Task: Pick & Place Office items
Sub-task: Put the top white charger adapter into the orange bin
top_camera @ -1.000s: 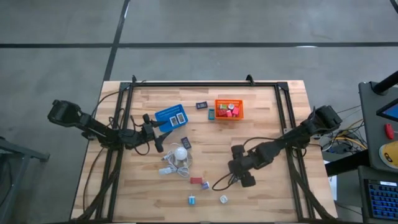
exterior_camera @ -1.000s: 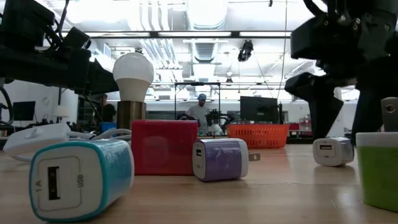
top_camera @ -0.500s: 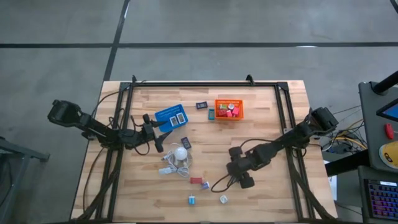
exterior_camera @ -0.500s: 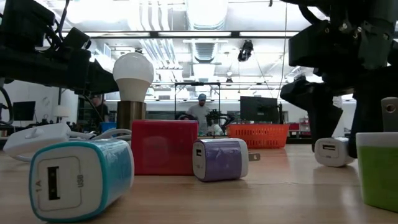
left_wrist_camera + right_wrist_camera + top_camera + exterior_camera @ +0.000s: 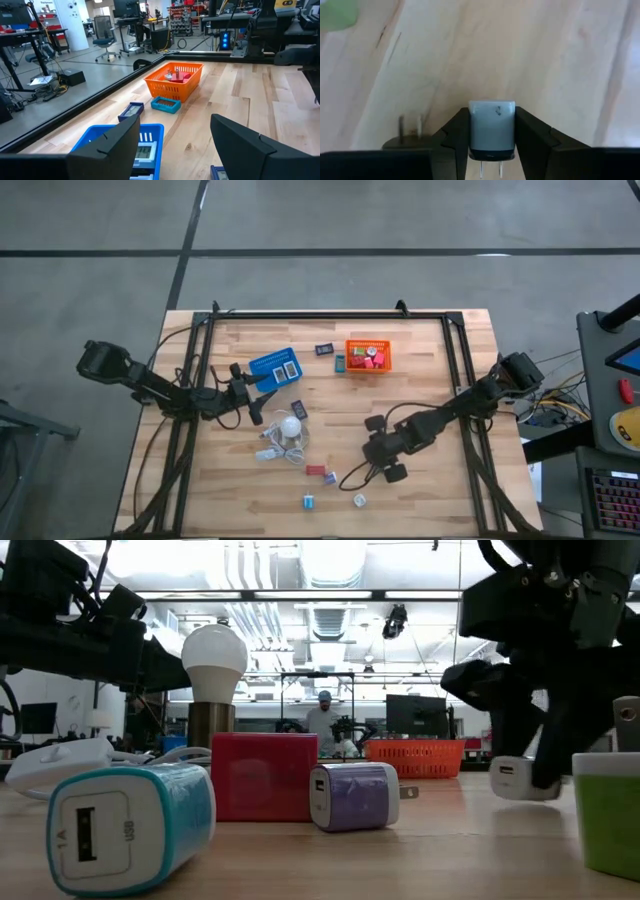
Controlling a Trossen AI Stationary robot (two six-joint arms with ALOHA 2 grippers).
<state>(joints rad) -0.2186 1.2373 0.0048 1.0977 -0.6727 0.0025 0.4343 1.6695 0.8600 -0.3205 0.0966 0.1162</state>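
We're seeing the right gripper (image 5: pixel 491 145) pinching a white charger cube (image 5: pixel 491 129) between its fingers; in the low view that cube (image 5: pixel 522 778) is sitting tilted, one end just off the table (image 5: pixel 440 380). Taking the orange basket (image 5: pixel 368 356) as landmark: the right gripper (image 5: pixel 385 460) is working well toward the near edge from it, slightly right. The left gripper (image 5: pixel 262 408) is hovering left of that basket, jaws spread, nothing between them, just beside the blue basket (image 5: pixel 274 367). Red blocks (image 5: pixel 372 359) are lying inside the orange basket. More office items, a red block (image 5: pixel 263 776), a purple cube (image 5: pixel 353 796) and a teal cube (image 5: pixel 130 827), are sitting loose on the table, well nearer than the basket. The white bulb (image 5: pixel 290 426) is lying between them and the blue basket.
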